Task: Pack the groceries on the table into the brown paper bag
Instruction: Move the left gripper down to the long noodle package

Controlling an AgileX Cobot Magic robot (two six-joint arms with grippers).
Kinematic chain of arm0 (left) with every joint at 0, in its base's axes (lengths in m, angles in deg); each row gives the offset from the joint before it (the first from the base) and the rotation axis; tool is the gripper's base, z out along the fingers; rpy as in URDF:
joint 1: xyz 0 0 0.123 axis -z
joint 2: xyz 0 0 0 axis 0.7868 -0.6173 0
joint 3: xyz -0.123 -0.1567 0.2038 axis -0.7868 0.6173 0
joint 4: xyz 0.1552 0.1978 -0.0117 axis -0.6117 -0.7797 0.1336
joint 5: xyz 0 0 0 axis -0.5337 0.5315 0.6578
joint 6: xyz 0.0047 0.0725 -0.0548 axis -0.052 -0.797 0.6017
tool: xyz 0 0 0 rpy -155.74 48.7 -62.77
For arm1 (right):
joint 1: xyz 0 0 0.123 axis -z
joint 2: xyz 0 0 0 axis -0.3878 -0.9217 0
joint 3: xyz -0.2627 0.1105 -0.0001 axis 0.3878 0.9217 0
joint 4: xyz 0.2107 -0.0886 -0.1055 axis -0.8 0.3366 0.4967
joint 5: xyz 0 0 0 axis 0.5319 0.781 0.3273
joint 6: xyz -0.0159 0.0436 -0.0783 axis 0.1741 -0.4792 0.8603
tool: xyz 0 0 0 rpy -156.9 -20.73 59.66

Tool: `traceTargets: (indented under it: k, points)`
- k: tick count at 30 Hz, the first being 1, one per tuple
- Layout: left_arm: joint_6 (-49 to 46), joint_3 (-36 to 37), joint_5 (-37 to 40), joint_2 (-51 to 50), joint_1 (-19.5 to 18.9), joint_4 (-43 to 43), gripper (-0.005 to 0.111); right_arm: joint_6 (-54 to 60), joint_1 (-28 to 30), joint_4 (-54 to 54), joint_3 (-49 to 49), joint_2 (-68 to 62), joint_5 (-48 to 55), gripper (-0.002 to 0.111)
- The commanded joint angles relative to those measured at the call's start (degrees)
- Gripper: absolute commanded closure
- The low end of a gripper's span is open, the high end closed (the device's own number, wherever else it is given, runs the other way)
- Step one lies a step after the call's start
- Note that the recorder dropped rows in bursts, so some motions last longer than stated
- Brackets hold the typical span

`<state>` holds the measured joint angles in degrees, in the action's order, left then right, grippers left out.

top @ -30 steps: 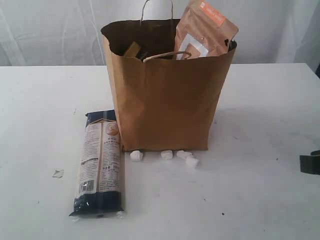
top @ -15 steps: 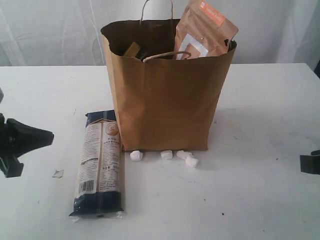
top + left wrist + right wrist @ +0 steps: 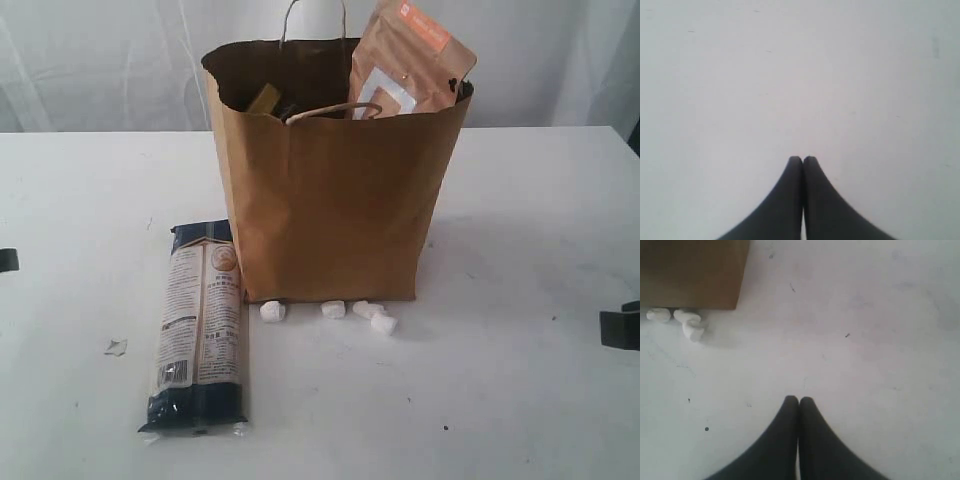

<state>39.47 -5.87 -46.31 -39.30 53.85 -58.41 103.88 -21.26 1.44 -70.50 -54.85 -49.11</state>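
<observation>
Kraft pouch (image 3: 410, 60) is packed in brown paper bag (image 3: 330, 200), centre. Pasta packet (image 3: 198, 330), lower left, is not yet packed. Left gripper (image 3: 802, 159) and right gripper (image 3: 799, 399) are clenched, empty.

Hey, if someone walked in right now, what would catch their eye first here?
The tall brown paper bag stands upright on the white table, a kraft pouch with orange label poking out of its top. A long pasta packet lies flat beside it, not yet packed.
</observation>
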Motion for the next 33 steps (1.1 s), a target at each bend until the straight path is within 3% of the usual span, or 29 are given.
traceTargets:
  k: [1, 11, 16, 19, 22, 25, 30, 32, 33]
  points:
    - [-11.89, 0.65, 2.87, -1.77, -0.77, 0.05, 0.107, 0.41, 0.24, -0.06, 0.16, -0.08, 0.07, 0.108]
    - [-96.19, 13.14, -22.95, -4.24, -0.63, 0.05, 0.107, 0.41, 0.24, -0.18, 0.16, -0.08, -1.09, 0.108]
    - [-107.72, 15.73, -31.73, -1.76, 2.25, 0.05, 0.107, 0.41, 0.24, -0.27, 0.16, -0.08, -1.89, 0.108]
    - [-107.13, 14.9, -33.11, 2.02, 8.72, 3.41, 0.107, 0.41, 0.24, -0.27, 0.16, -0.08, -1.89, 0.108]
    - [-106.63, 13.44, -34.38, 5.45, 15.4, 15.83, 0.107, 0.41, 0.24, -0.27, 0.16, -0.08, -1.89, 0.108]
    - [-97.5, 10.96, -30.94, 8.68, 19.74, 29.34, 0.107, 0.41, 0.24, -0.27, 0.16, -0.08, -2.03, 0.108]
    - [-74.19, 2.92, -14.71, 13.96, 20.55, 47.14, 0.107, 0.41, 0.24, -0.27, 0.16, -0.08, -1.53, 0.108]
    - [-63.72, -4.15, -1.89, 15.15, 20.55, 47.49, 0.107, 0.41, 0.24, -0.27, 0.16, -0.08, -1.14, 0.108]
    - [-54.02, -8.83, 9.59, 14.89, 20.55, 50.43, 0.107, 0.41, 0.24, -0.27, 0.16, -0.08, -1.14, 0.108]
